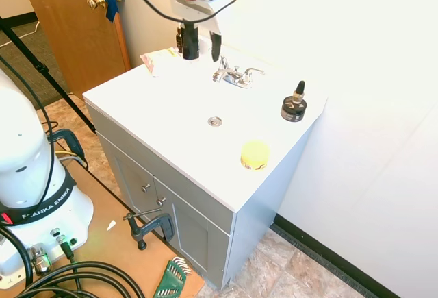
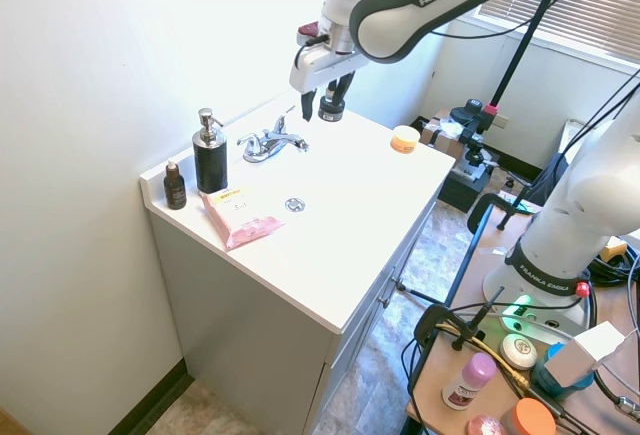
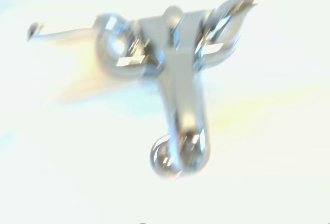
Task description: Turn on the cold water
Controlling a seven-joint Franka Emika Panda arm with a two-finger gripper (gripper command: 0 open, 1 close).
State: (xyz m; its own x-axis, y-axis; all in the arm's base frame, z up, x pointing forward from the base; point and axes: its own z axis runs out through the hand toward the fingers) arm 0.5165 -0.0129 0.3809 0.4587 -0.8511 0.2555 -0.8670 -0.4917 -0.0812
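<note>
Fingers spread, the hand (image 1: 197, 43) hovers above the small chrome faucet (image 1: 235, 75), whose right-hand chrome lever (image 1: 252, 72) lies below, toward the wall.

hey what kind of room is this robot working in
Most likely a bathroom: a white vanity top with a chrome faucet, a drain, and a soap pump bottle beside it.

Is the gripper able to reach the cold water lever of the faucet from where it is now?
Probably yes. The gripper hangs open above the faucet, and nothing stands between it and the cold water lever; the bottle sits off to the side.
</note>
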